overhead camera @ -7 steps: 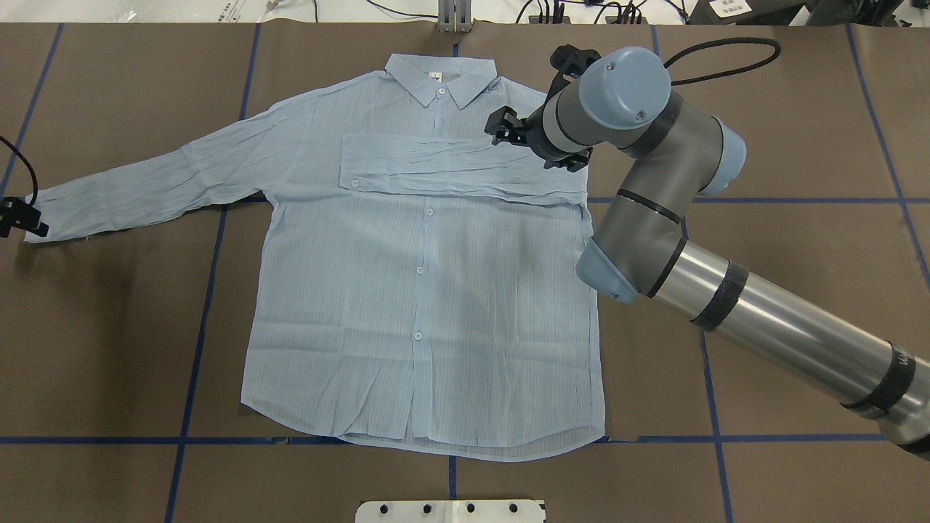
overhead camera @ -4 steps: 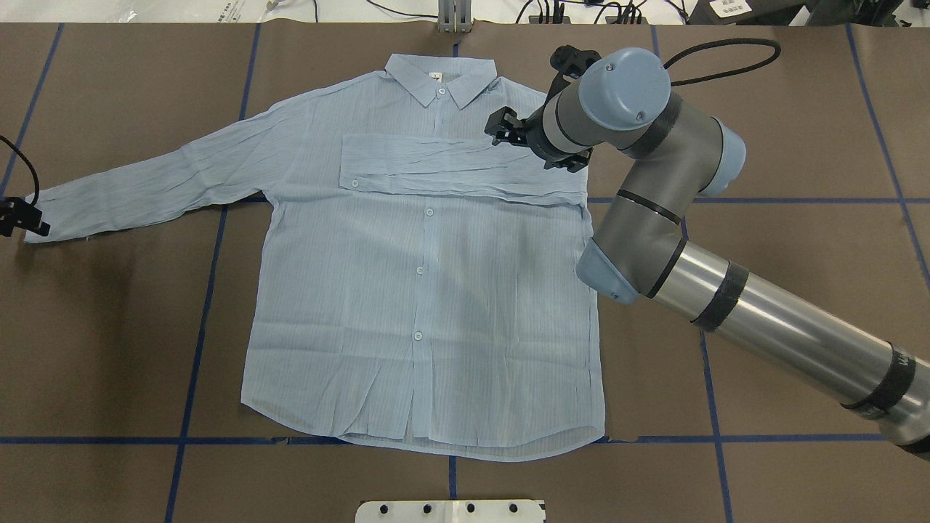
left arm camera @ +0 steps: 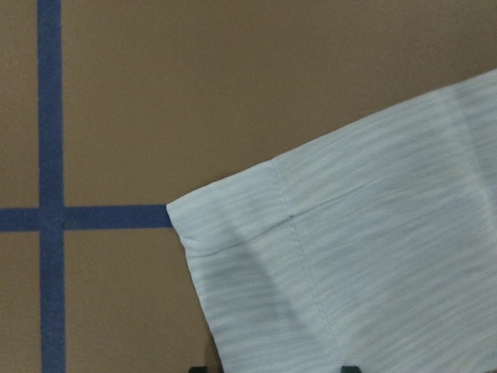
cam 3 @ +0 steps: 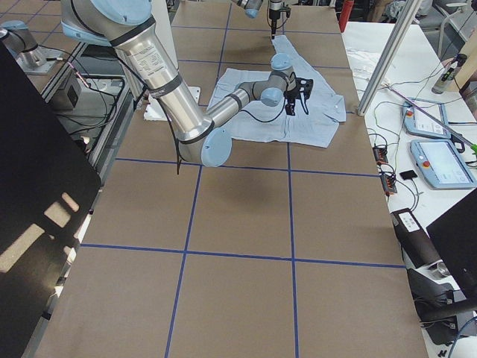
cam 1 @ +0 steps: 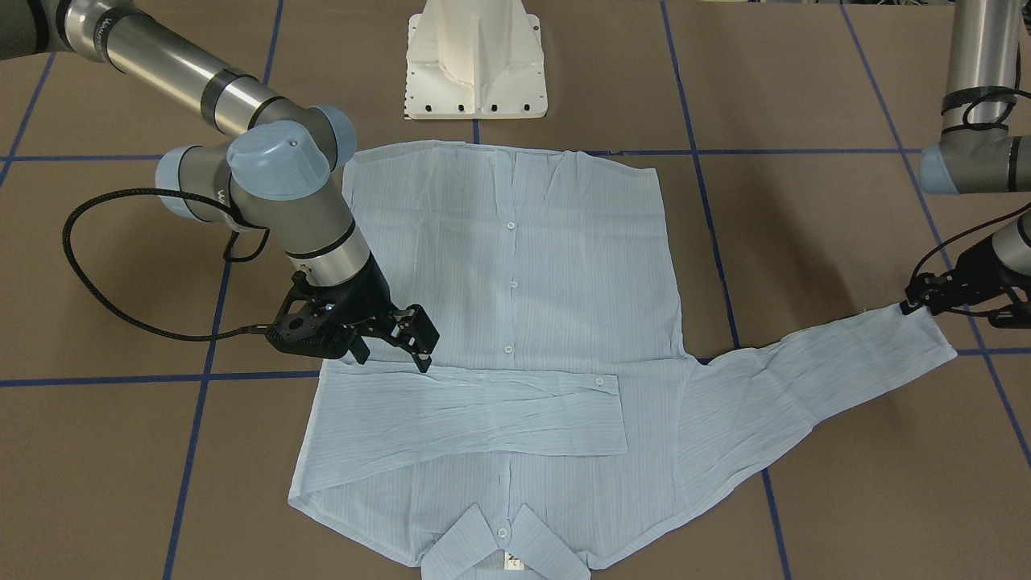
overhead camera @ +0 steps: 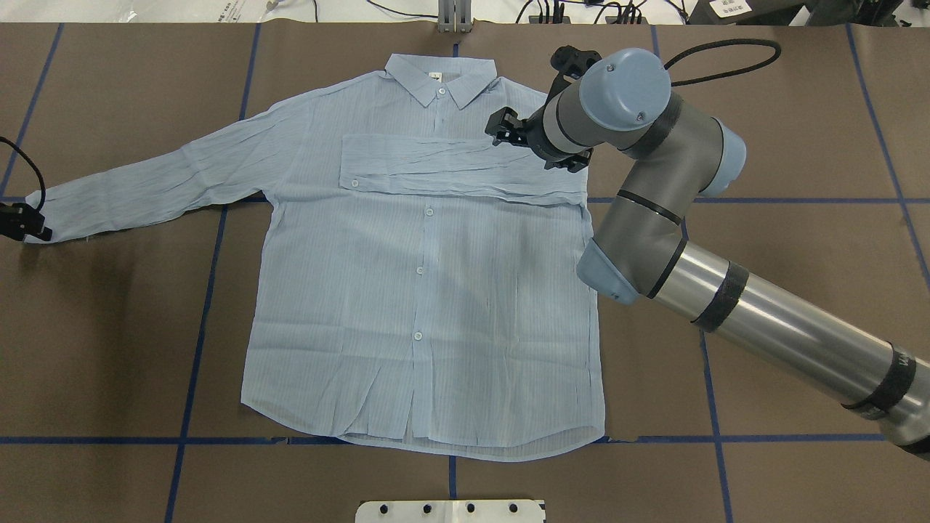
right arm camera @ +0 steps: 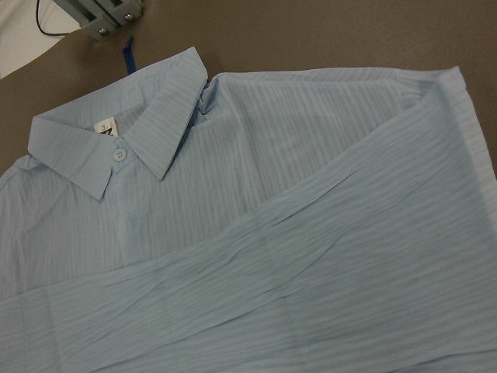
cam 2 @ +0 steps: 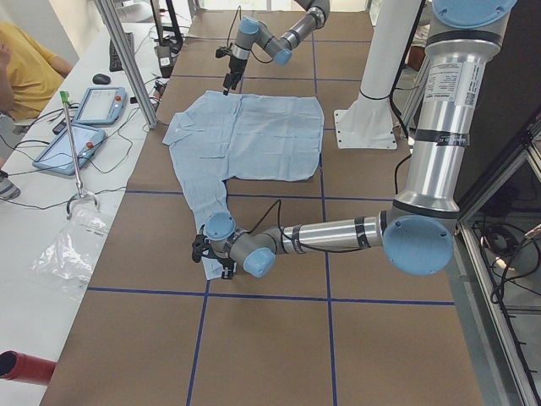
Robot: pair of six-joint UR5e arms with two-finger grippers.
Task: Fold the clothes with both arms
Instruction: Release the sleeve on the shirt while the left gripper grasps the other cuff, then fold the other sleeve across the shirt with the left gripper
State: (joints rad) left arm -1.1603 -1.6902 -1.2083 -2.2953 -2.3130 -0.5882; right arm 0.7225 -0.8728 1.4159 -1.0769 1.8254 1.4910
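Left hand (cam 1: 918,304) slightly back at the shirt cuff (left arm camera: 256,233) — jaws apart; right hand (cam 1: 395,354) splayed over folded sleeve (cam 1: 483,411)

Shirt (overhead camera: 421,305) flat on table (overhead camera: 799,131), collar (overhead camera: 465,86) far from robot; one sleeve (overhead camera: 450,171) folded across chest, right gripper (cam 1: 393,353) over its shoulder end; other sleeve (overhead camera: 160,181) outstretched leftward, left gripper (cam 1: 914,304) at cuff (left arm camera: 233,225)

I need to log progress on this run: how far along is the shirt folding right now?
Done: the shirt lies flat, buttoned, with one sleeve folded across the chest; the right gripper hovers open over it. In hand: the left gripper sits open at the cuff of the other sleeve, which lies stretched out. Left: fold that sleeve in, then the body.
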